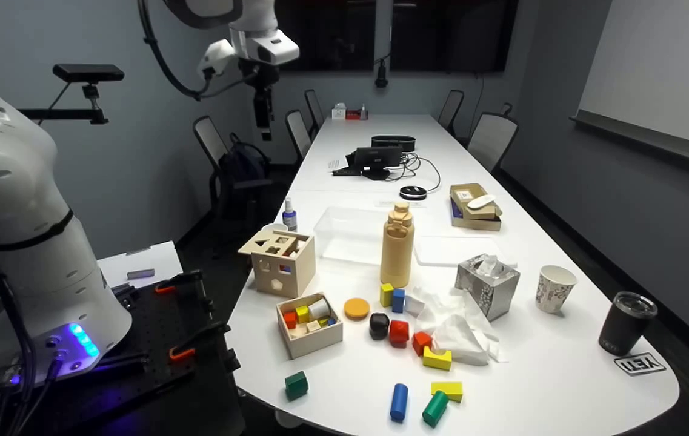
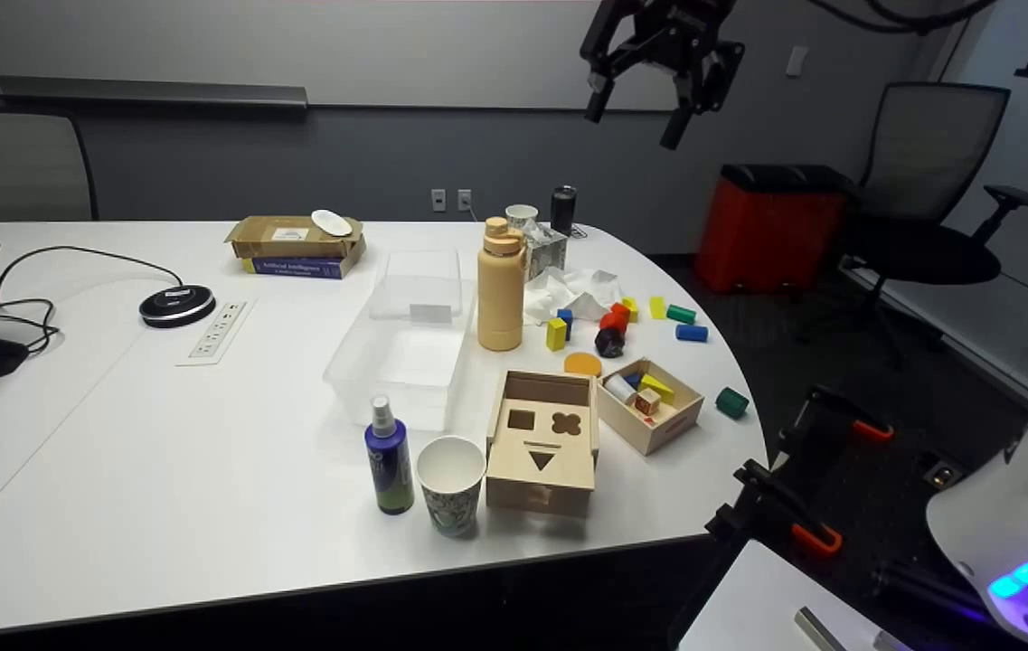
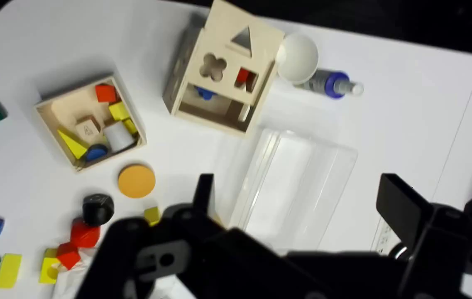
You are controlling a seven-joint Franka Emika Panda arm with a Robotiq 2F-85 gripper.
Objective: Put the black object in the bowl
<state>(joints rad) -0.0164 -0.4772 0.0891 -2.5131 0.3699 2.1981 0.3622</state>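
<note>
The black object (image 1: pixel 379 326) is a small faceted black block on the white table. It stands beside a red block (image 1: pixel 399 333) in both exterior views (image 2: pixel 609 342) and in the wrist view (image 3: pixel 98 209). No plain bowl shows in the frames. A small open wooden box (image 1: pixel 309 345) with coloured blocks inside stands close by, also in the wrist view (image 3: pixel 90 120). A white paper cup (image 2: pixel 451 479) stands by the shape-sorter box. My gripper (image 2: pixel 633 127) is open and empty, high above the table. In the wrist view its fingers (image 3: pixel 296 182) are wide apart over the clear plastic bin (image 3: pixel 294 187).
A tall tan bottle (image 1: pixel 397 248) stands behind the blocks. A wooden shape-sorter box (image 1: pixel 283 266), a spray bottle (image 2: pixel 389 457), a tissue box (image 1: pixel 488 287), crumpled tissue (image 1: pixel 462 330) and an orange disc (image 1: pixel 356 309) lie around. Several coloured blocks lie near the table's rounded edge.
</note>
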